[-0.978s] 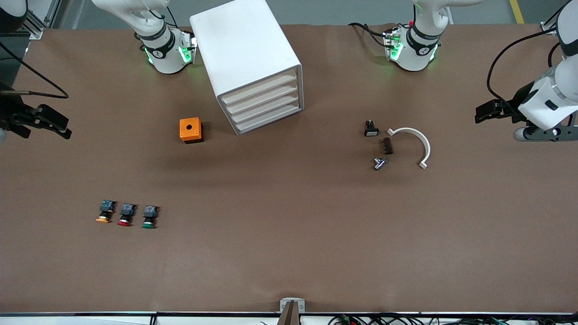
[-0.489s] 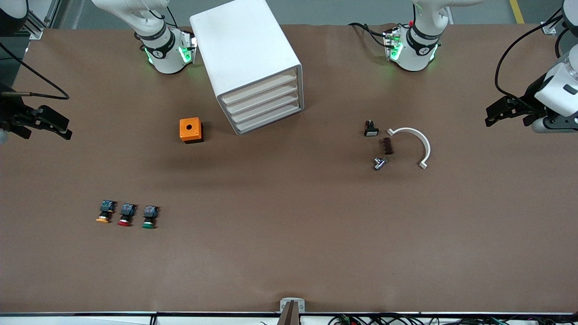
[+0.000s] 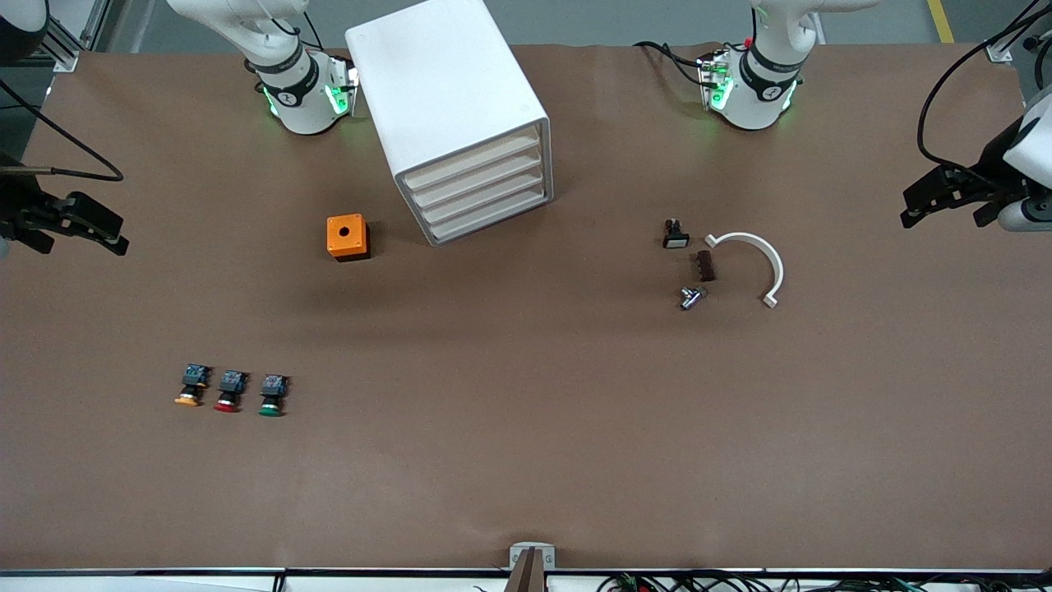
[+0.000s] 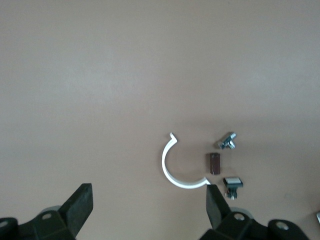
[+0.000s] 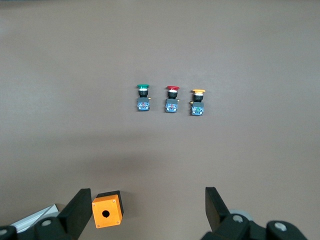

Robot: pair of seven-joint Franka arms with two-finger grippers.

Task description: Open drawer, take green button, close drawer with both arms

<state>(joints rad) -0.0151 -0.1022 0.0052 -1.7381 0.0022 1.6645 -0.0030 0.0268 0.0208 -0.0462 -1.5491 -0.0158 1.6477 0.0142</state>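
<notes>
All four drawers (image 3: 477,191) of the cabinet (image 3: 448,99), upper centre, sit closed; the green button (image 3: 271,395) lies lower left. Both pincers, left (image 3: 945,196) and right (image 3: 78,222), hang released at the frame's edges. Risk: seizing the neighbouring red button (image 3: 229,391).

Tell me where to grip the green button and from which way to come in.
Judging by its pose, grip the green button across its black-and-blue body, coming straight down from above. It lies on its side, cap toward the front camera, so the boxy body offers flat sides. The red button lies close beside it, so keep the fingers narrow on that side. The right gripper is open, up at its end of the table.
</notes>
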